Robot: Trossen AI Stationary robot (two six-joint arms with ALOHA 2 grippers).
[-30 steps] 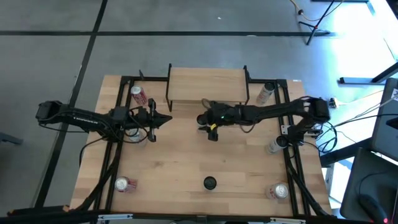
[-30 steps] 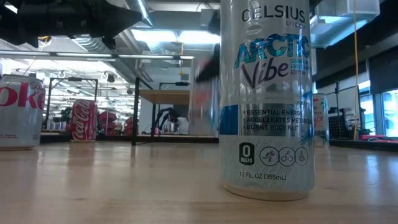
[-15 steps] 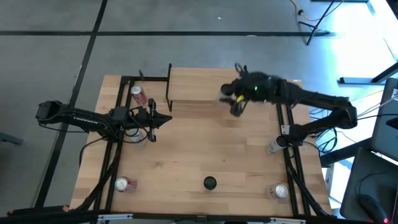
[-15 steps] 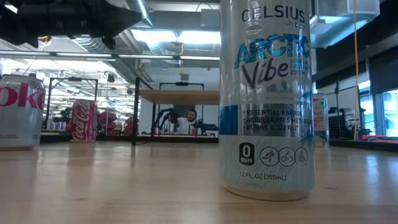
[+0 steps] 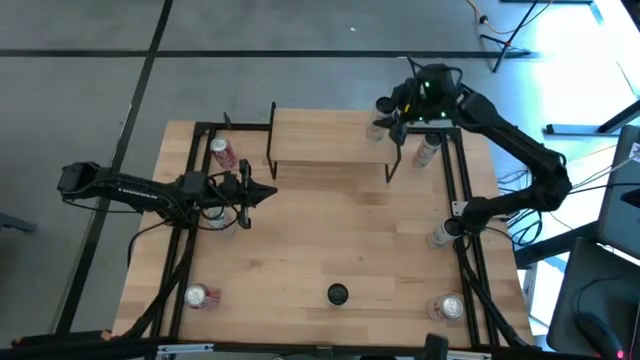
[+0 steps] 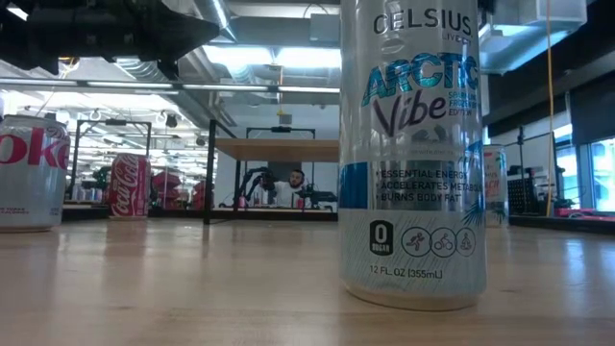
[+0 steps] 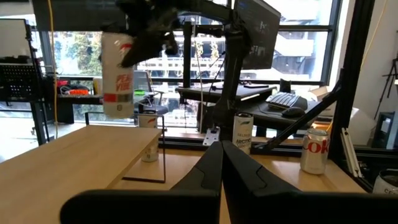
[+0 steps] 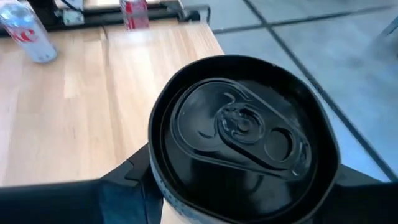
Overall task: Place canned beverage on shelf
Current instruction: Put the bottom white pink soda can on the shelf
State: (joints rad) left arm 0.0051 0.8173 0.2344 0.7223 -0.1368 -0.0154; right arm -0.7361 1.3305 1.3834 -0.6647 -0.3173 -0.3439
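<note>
My right gripper (image 5: pixel 392 112) is shut on a white can with red lettering (image 7: pixel 118 74), held above the right end of the shelf (image 5: pixel 330 140). The shelf is a light plank on thin black legs at the table's far middle. The right wrist view looks down on the can's black top (image 8: pixel 239 134). My left gripper (image 5: pixel 262 192) is shut and empty, level above the table left of centre, and it also shows in its own wrist view (image 7: pixel 221 168). My right gripper pinches the can's upper wall (image 8: pixel 163 186) between its two fingers, one finger (image 8: pixel 127 183) on each side just below the rim. The fingers come in from the side, slanting down. The can hangs upright below them, lifted clear above the shelf's plank (image 7: pixel 81 155).
Other cans: a red one (image 5: pixel 222 152) left of the shelf, one (image 5: pixel 427 148) right of it, one (image 5: pixel 443 232) at the right edge, two at the near corners (image 5: pixel 200 296) (image 5: pixel 450 306), a tall Celsius can (image 6: pixel 411 154) near the front edge. A person shows beyond the table.
My right gripper has carried the can from the table's middle toward the far right, lifting it up over the shelf's right end. The can has stayed upright in the hold.
</note>
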